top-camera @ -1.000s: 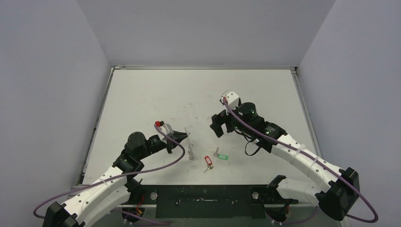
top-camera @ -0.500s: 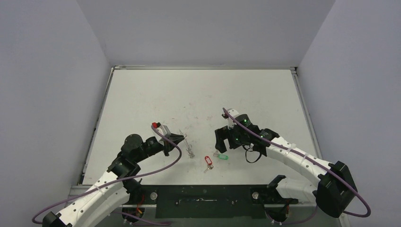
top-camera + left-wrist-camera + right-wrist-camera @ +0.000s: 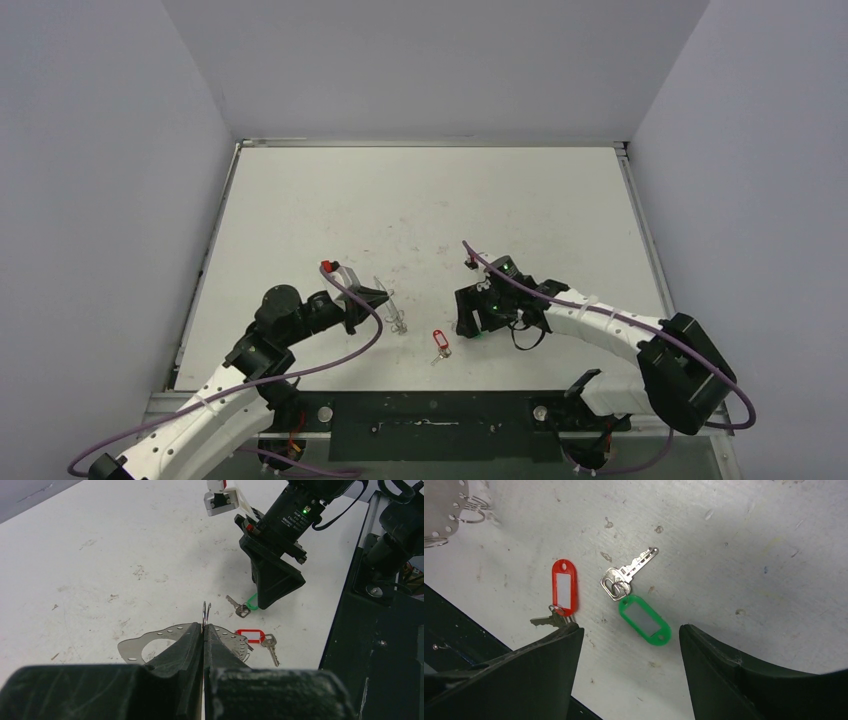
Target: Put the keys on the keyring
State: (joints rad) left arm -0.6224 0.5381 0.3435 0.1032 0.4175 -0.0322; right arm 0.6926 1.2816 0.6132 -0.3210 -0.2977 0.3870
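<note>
The right gripper (image 3: 629,630) had dropped astride the green-tagged key (image 3: 644,622), jaws wide; the left gripper (image 3: 204,630) stayed clamped on the keyring (image 3: 205,611).

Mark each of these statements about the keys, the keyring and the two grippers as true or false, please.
1. The left gripper is shut on the keyring. True.
2. The right gripper grips the green-tagged key. False: its jaws stand apart, one on each side of the green tag, and the key lies flat on the table.
3. The red-tagged key lies on the table, apart from the green-tagged key. True.
4. Both keys hang on the keyring. False: neither key is on it; both lie loose on the table.
</note>
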